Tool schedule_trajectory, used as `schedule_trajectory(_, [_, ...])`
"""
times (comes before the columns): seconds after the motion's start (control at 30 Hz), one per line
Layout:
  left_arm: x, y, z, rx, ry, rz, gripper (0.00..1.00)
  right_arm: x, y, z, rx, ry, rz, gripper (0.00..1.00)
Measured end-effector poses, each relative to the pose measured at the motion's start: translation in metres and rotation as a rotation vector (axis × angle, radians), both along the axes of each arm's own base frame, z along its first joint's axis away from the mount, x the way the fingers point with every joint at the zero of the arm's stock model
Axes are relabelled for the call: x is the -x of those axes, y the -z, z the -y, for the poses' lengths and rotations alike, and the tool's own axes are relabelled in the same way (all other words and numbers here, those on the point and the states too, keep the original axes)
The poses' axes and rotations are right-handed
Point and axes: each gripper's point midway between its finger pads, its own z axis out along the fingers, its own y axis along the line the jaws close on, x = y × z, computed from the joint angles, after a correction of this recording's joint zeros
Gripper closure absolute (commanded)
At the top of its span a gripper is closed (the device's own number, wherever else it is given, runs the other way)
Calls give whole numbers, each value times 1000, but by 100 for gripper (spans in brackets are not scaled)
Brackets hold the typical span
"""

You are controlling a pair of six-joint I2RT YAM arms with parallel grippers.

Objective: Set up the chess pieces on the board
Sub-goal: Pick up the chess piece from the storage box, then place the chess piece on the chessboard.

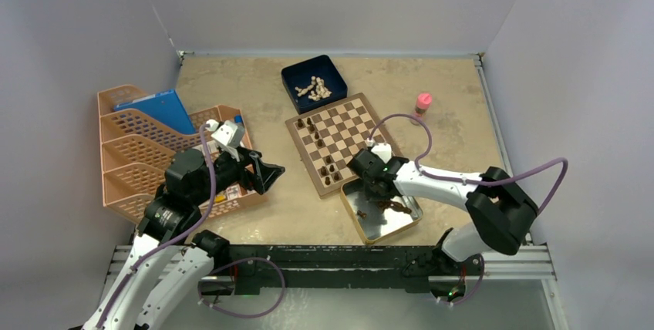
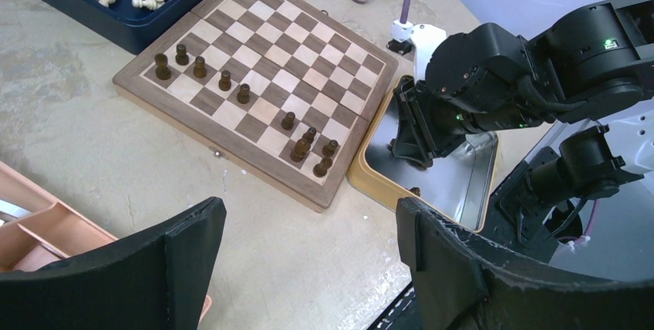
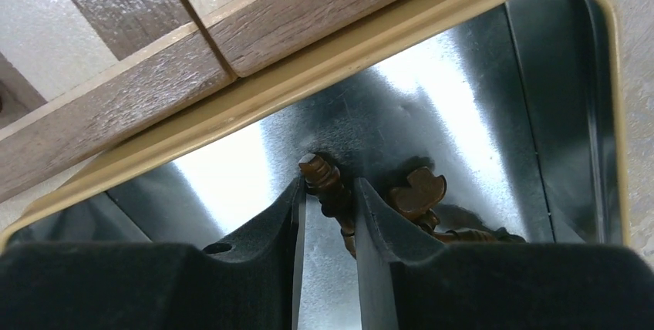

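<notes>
The board (image 1: 351,129) lies mid-table with several dark chess pieces (image 1: 319,143) standing along its left side, also seen as chess pieces (image 2: 224,79) in the left wrist view. My right gripper (image 1: 378,191) reaches down into the silver tin (image 1: 385,223) at the board's near corner. In its wrist view the right gripper (image 3: 329,187) is shut on a dark brown piece (image 3: 324,177) lying on the tin floor, and another dark piece (image 3: 420,191) lies just right of the fingers. My left gripper (image 2: 308,210) hangs open above bare table, left of the tin, holding nothing.
A dark blue box (image 1: 314,83) of cream chessmen stands behind the board. A pink-capped bottle (image 1: 423,103) is at the back right. Orange file trays (image 1: 139,153) with a blue folder (image 1: 154,110) fill the left side, close behind my left arm.
</notes>
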Motion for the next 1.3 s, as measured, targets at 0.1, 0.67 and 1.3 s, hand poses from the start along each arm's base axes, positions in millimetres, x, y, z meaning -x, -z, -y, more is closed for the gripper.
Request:
schedule_trajectory(0.1, [0, 0, 0, 0, 0, -2, 22, 1, 0, -5, 7, -25, 8, 82])
schedule_trajectory(0.67, [14, 25, 25, 80, 94, -279, 34, 11, -56, -48, -117, -159, 187, 90])
schedule_trajectory(1.3, [16, -16, 55, 140, 269, -372, 43, 13, -105, -62, -270, -126, 356, 88])
